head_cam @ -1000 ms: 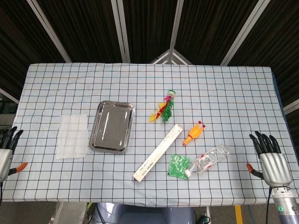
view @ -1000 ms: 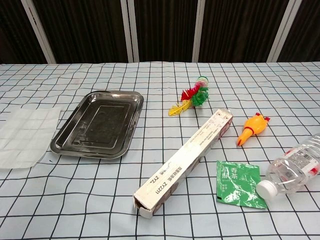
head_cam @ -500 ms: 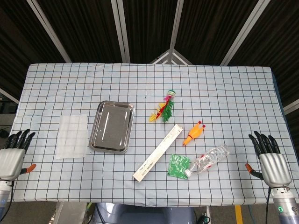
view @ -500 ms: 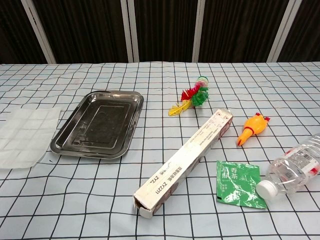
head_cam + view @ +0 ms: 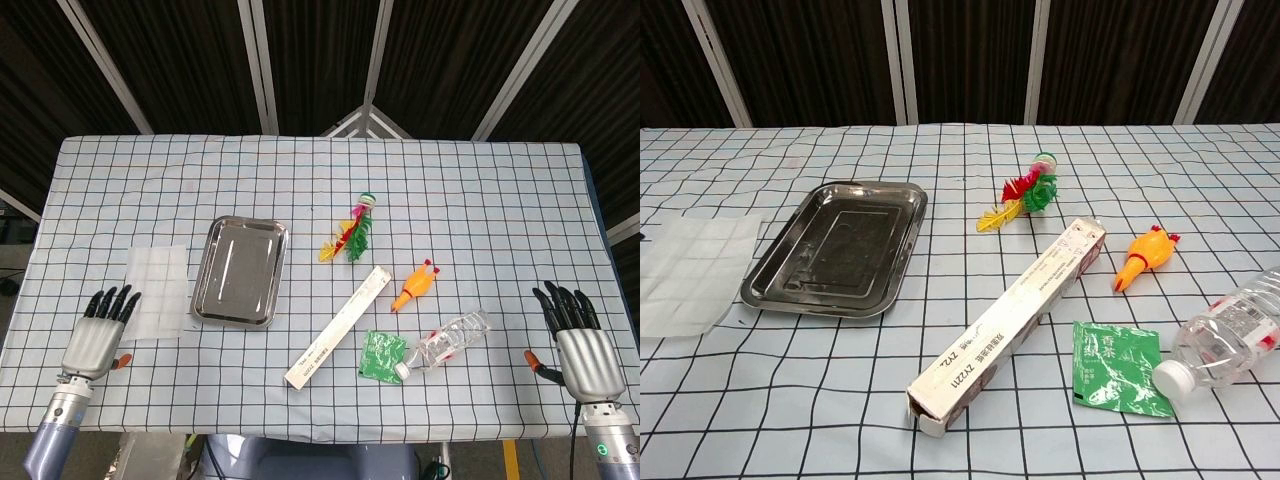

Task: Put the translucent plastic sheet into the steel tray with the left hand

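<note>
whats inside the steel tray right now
Nothing: the steel tray shows only its bare shiny floor in both views. The translucent plastic sheet still lies flat on the cloth to its left, with the left hand near the sheet's corner.

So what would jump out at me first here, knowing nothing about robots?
Probably the two metal hands at the near edge of the checked table: the left hand beside a pale plastic sheet, the right hand off at the near right corner. Then the shiny steel tray just right of the sheet, and the bright orange rubber chicken further right, beyond a long box.
</note>
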Motion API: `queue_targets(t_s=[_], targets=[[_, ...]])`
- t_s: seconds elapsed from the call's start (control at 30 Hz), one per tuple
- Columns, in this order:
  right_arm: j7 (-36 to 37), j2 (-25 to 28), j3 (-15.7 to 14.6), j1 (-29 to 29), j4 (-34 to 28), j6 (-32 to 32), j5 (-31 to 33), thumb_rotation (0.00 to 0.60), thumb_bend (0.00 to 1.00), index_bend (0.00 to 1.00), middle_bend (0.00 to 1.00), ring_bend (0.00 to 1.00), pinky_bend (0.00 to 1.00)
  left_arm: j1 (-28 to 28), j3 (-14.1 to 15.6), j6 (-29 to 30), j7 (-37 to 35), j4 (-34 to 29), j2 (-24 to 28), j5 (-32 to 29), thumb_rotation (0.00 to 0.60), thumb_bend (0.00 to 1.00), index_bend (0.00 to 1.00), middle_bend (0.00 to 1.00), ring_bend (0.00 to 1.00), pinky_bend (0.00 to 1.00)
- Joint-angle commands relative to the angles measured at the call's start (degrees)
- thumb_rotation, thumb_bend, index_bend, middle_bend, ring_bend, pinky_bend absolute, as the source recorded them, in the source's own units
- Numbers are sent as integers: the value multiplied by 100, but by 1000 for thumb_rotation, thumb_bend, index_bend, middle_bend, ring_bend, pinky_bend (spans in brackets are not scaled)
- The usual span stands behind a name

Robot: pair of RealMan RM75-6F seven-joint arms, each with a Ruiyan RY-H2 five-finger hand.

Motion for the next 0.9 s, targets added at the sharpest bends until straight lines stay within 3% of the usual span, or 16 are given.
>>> queue_targets(t_s=[0.03,0.9], targets=[[18,2,1,0,-1,4,-5,600,290,0,0,0,41,-64,11,-45,70,150,-160,19,600,166,0,0,0,75],[169,27,-21,-23,-5,64,-78,600,289,0,0,0,41,-369,-87,-282,-14,1177,-931,-65,600,233,0,0,0,75]])
